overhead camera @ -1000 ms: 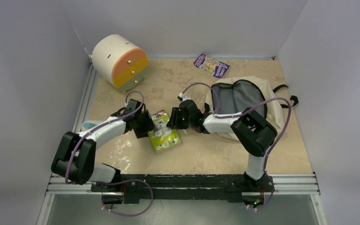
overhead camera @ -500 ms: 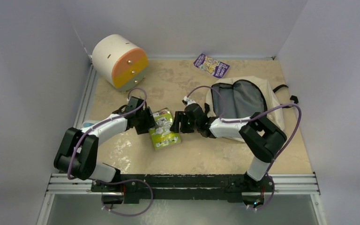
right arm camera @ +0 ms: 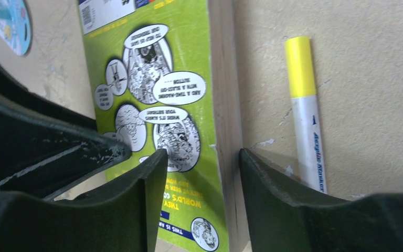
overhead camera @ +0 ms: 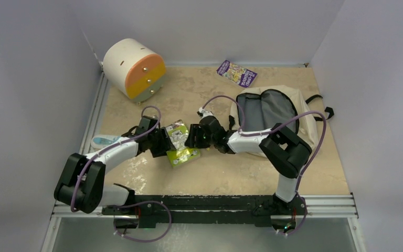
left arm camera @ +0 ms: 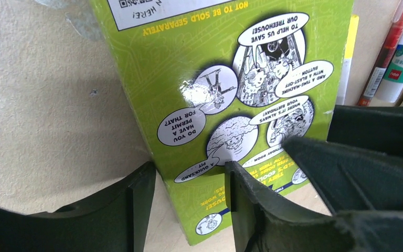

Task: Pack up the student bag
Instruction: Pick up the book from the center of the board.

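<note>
Both my arms stretch low and inward over the table (overhead camera: pixel 225 173), forearms nearly level, and meet at the green book (left arm camera: pixel 199 50) near its middle. My left gripper (left arm camera: pixel 189 176) comes at the book from the left with its jaws apart, straddling a corner of the cover. Bare table shows between one finger and the book's edge. My right gripper (right arm camera: pixel 203 157) comes from the right with a finger on either side of the book's page edge, and I cannot tell whether they press on it. A yellow marker (right arm camera: pixel 300 68) lies just beside that edge. The student bag (overhead camera: pixel 304 100) lies open on the table's right side, and my right forearm crosses its near edge.
</note>
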